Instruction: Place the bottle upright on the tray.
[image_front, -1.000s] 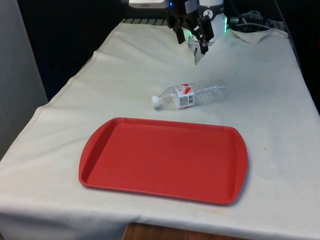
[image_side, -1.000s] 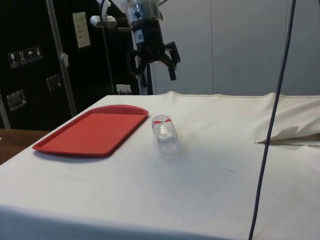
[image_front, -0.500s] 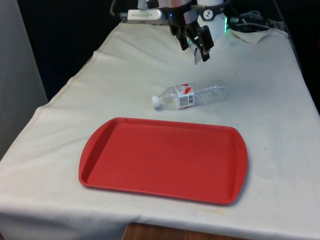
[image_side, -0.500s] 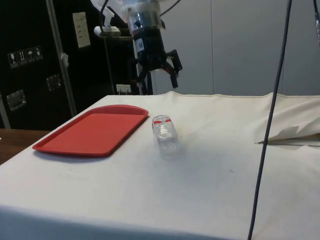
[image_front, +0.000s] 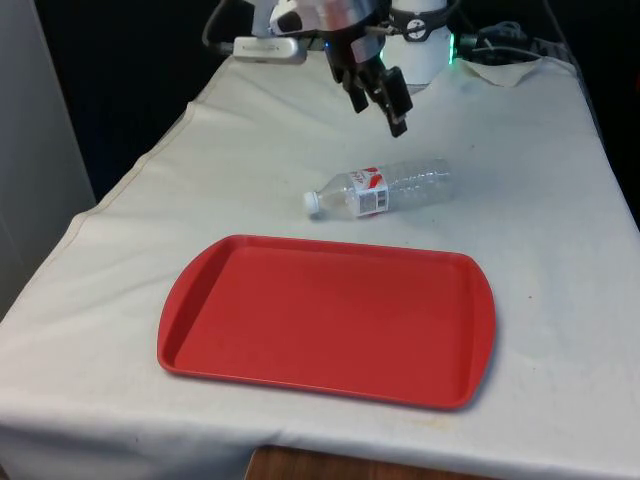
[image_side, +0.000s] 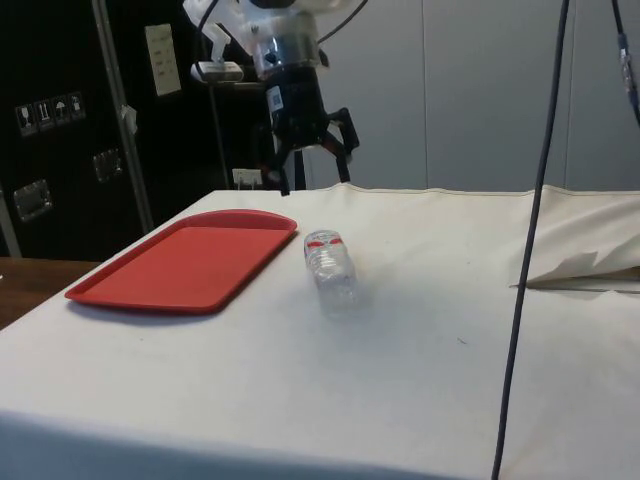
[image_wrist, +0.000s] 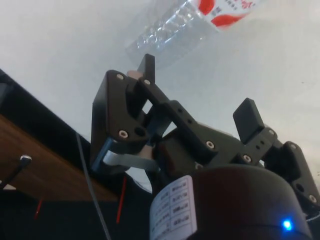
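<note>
1. In the front view, we see the bottle (image_front: 381, 188) lying on its side on the white-clothed surface (image_front: 540, 230), its white cap toward the front view's left. It rests just beyond the far edge of the red tray (image_front: 327, 318), apart from it. The tray holds nothing. The claw (image_front: 378, 94) hangs in the air above and behind the bottle, spread and holding nothing.

2. In the side view, we find the bottle (image_side: 330, 267) on the cloth just beside the tray (image_side: 188, 260), its end turned toward the camera. The claw (image_side: 306, 152) hovers well above the surface (image_side: 420, 330), fingers apart, with clear air between it and the bottle.

3. In the wrist view, we look past the fingers (image_wrist: 246, 118), which stand apart with nothing between them, to the bottle (image_wrist: 195, 22) with its red and white label on the cloth.

4. We judge the task barely begun: nothing is grasped. The descent, the grasp, the lift, turning the bottle upright and setting it on the tray are all left to do.
</note>
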